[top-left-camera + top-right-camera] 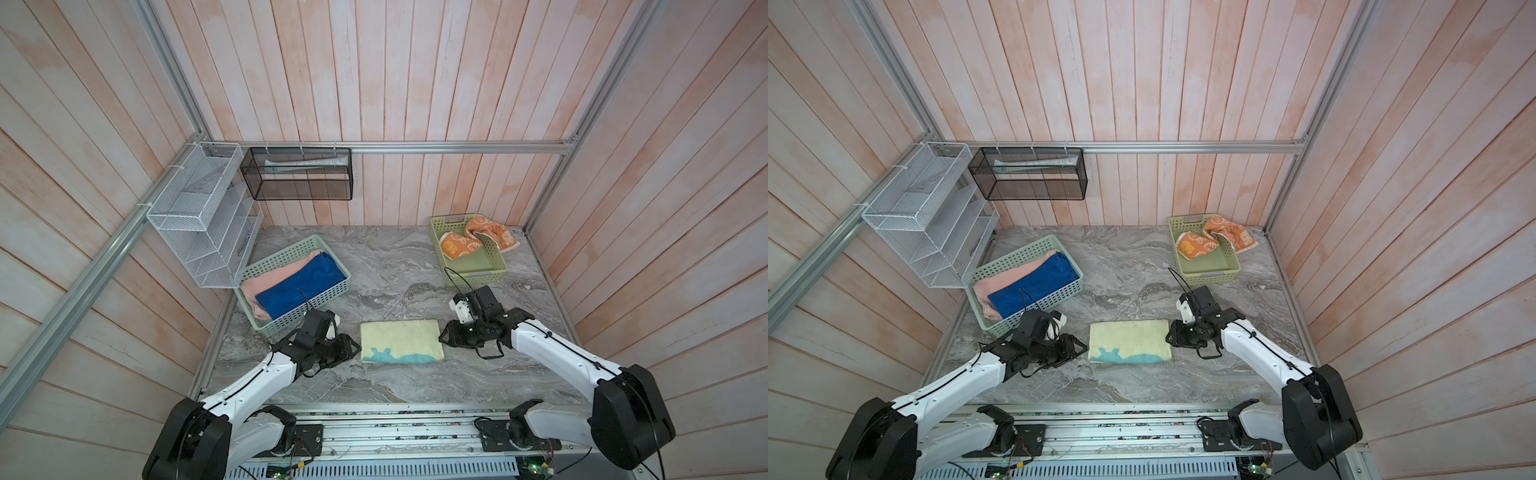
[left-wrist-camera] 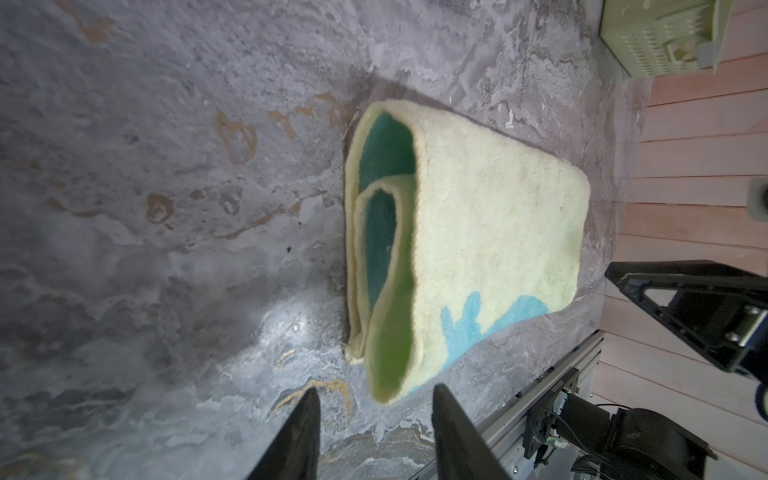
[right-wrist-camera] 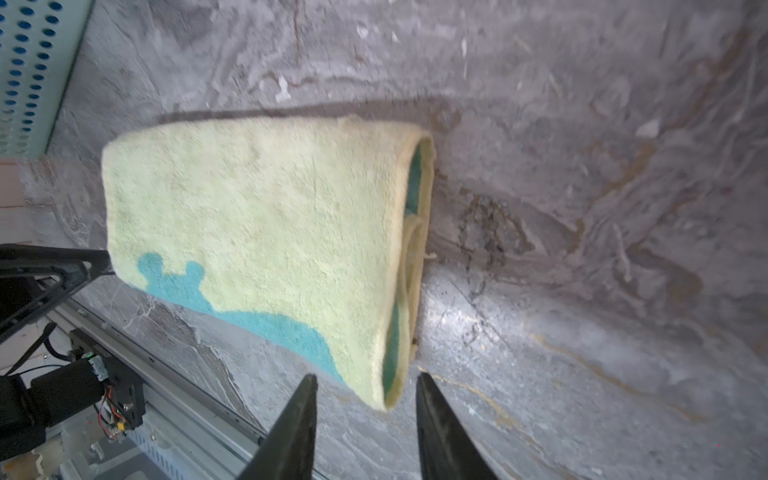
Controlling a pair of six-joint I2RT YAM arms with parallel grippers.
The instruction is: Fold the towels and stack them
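Observation:
A pale yellow towel with a teal whale [image 1: 401,340] [image 1: 1129,341] lies folded flat on the marble table, between both arms. My left gripper [image 1: 356,348] [image 2: 376,388] is open just off its left end, where the folded layers [image 2: 386,249] gape. At the right end my right gripper [image 1: 441,337] [image 3: 367,375] is open too, with the towel's corner [image 3: 386,390] just ahead of its fingertips and nothing clamped. Folded blue [image 1: 301,284] and pink [image 1: 274,278] towels lie in the teal basket [image 1: 291,249]. An orange rabbit towel [image 1: 478,239] hangs crumpled over the green basket's [image 1: 478,272] rim.
A white wire rack [image 1: 199,216] and a black mesh basket [image 1: 299,174] hang on the left and back walls above the table. An aluminium rail [image 1: 395,419] runs along the front edge. Wooden walls close in both sides.

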